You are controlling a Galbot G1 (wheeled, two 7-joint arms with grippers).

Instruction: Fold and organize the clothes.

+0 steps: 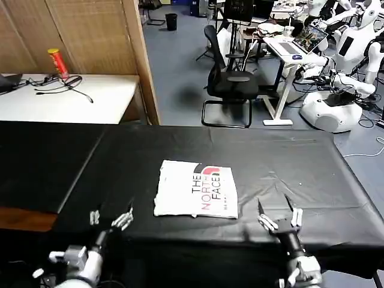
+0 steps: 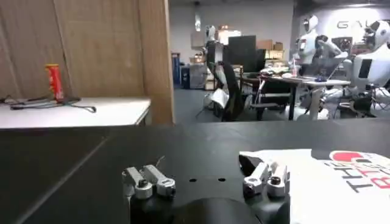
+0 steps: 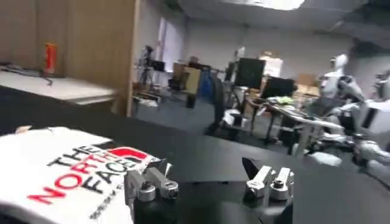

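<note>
Both grippers open, empty, T-shirt folded ahead between them.
Left gripper (image 1: pixel 110 219) and right gripper (image 1: pixel 279 215) hover near the table's front edge; T-shirt (image 1: pixel 196 189) lies just beyond on the black tabletop (image 1: pixel 288 162), slightly nearer the right gripper, lettering running front-to-back.

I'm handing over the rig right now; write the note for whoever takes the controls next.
Left gripper: open, empty, low over the black table, to the shirt's left.
Right gripper: open, empty, near the table's front edge, to the shirt's right.
T-shirt: folded into a compact rectangle, logo side up, lying flat between the grippers, touched by neither.
Done: folding looks finished.
Left: perhaps tidy its position; otherwise nothing obvious.
</note>
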